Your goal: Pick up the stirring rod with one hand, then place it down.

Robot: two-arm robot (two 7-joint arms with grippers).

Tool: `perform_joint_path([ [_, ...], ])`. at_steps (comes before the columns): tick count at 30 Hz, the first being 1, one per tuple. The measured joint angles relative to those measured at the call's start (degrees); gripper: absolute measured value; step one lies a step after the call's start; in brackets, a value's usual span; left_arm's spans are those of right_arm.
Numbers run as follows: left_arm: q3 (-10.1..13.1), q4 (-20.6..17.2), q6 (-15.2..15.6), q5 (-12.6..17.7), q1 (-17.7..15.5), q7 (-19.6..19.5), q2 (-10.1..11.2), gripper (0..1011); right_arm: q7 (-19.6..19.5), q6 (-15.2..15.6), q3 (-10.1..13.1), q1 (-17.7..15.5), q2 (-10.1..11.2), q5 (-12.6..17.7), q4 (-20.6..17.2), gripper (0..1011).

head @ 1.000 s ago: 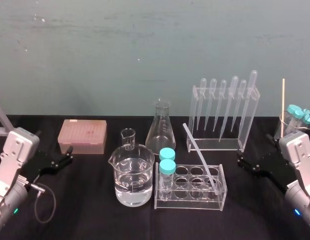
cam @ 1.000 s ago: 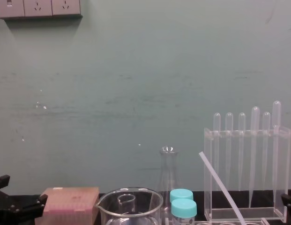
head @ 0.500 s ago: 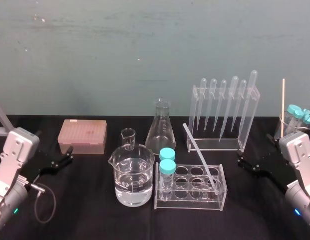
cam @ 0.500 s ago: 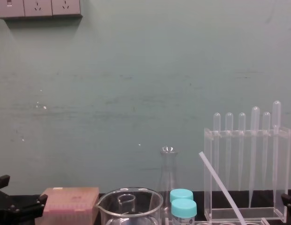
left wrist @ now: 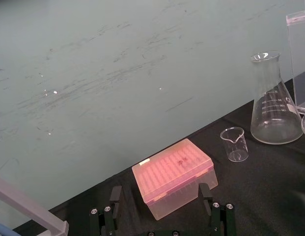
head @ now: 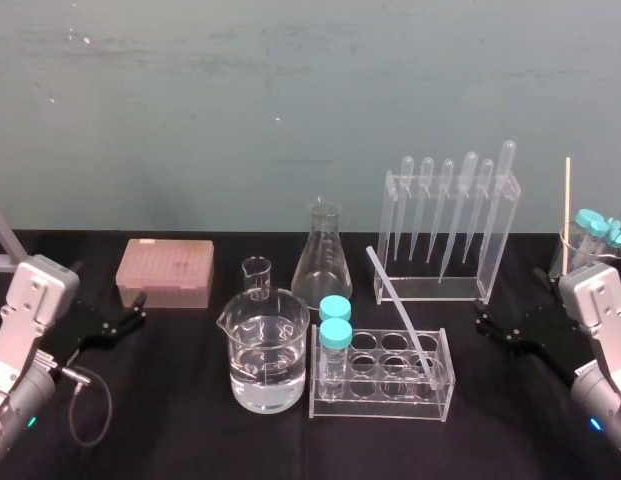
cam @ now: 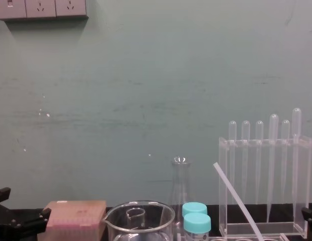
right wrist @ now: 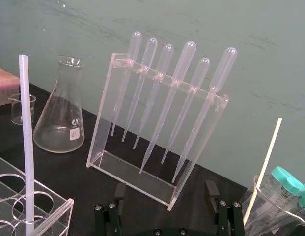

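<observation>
A black cloth (head: 190, 440) covers the table; it looks dull and soft, with no shine. The big round glass beaker (head: 268, 350) and the cone-shaped glass flask (head: 322, 262) are clear, smooth and shiny. The see-through plastic tube rack (head: 380, 403) is hard and glossy, with bright edges. The milky-white plastic stirring rod (head: 400, 315) looks smooth but cloudy. The pink plastic box (head: 165, 272) looks frosted. The thin pale wooden stick (head: 566, 205) is dull. The blue-green painted wall (head: 240, 100) is matt and scuffed.
</observation>
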Motion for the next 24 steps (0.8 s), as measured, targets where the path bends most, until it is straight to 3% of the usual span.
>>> perform_joint_path([
  [24,0.00,0.00,0.00,0.00,0.00,0.00,0.00,1000,0.00,0.00,0.00,0.00,0.00,0.00,0.00,1000],
])
